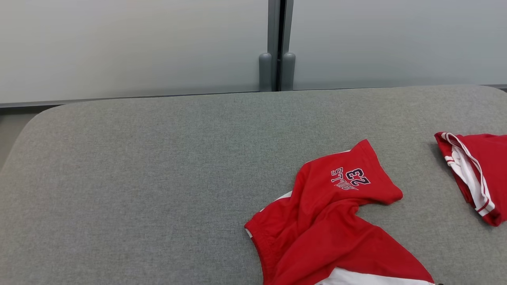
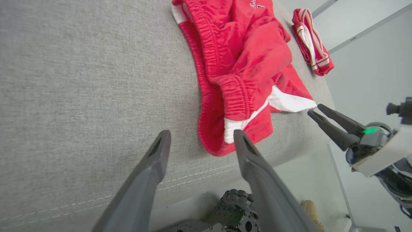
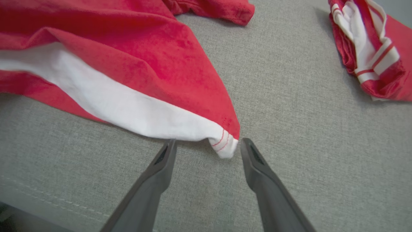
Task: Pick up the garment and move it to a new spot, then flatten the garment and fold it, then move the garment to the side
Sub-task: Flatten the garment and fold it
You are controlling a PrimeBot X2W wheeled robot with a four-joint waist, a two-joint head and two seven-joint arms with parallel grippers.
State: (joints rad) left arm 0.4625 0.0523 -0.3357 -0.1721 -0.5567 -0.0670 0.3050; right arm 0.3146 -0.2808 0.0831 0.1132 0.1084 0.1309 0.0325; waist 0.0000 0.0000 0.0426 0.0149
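Bright, even, diffuse light, soft faint shadows edging the crumpled red-and-white jersey garment [image 1: 328, 221] on the grey woven-fabric bench [image 1: 138, 178], head view sharp, wrist views bowed at the edges, nearest red cloth softly blurred in right wrist view

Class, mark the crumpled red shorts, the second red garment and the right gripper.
crumpled red shorts [image 1: 317, 229]: head view, central red fabric.
second red garment [image 1: 491, 158]: head view, red upper panel.
right gripper [image 3: 207, 141]: right wrist view, between fingertips.

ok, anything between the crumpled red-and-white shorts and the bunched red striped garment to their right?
Nothing: between the crumpled red-and-white shorts and the bunched red striped garment the grey fabric surface is bare, seen in head and right wrist views.
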